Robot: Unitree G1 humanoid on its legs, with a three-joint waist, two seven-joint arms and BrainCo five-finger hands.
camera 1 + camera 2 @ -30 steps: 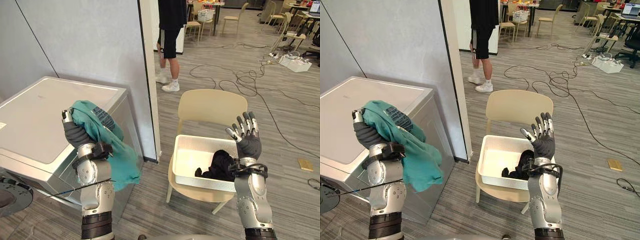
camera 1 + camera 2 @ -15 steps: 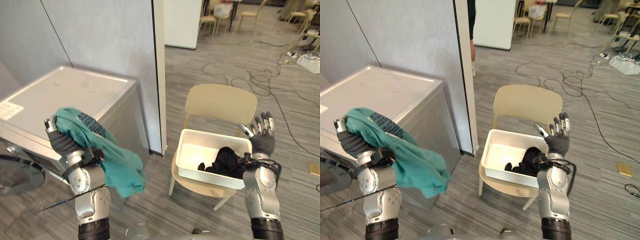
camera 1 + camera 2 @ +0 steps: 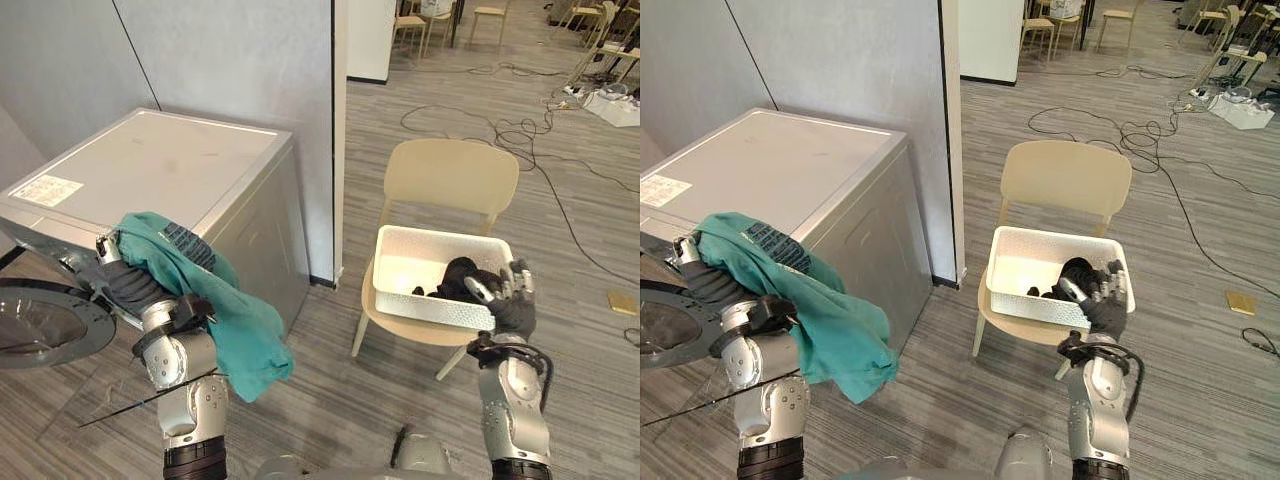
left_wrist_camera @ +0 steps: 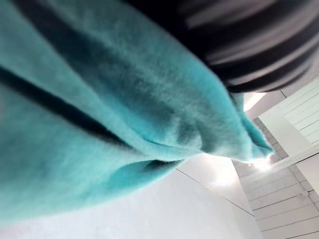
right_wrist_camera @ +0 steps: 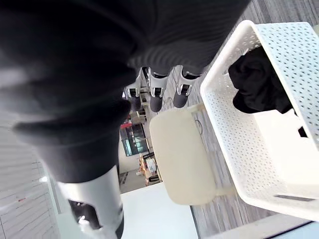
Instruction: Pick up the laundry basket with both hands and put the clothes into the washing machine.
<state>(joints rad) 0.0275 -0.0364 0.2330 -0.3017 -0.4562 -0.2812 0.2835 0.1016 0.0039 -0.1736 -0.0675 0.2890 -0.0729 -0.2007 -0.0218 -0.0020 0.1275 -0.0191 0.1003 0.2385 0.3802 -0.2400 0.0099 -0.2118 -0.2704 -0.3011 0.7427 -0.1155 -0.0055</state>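
Teal soft cloth, one shirt (image 3: 215, 310), is hanging in folds over the left hand (image 3: 128, 285) at the front of the washing machine (image 3: 160, 170), a grey metal box with its round door (image 3: 45, 325) open. That hand is grasping the cloth. Right of the machine, one white perforated rectangular basket (image 3: 440, 310) is sitting on one beige chair (image 3: 450, 175) and holding one black garment (image 3: 458, 278). The right hand (image 3: 510, 305) is hovering near the basket, released.

head eyes look down, sharing washer (image 3: 150, 170) and basket (image 3: 440, 310); wrist cameras sit close.
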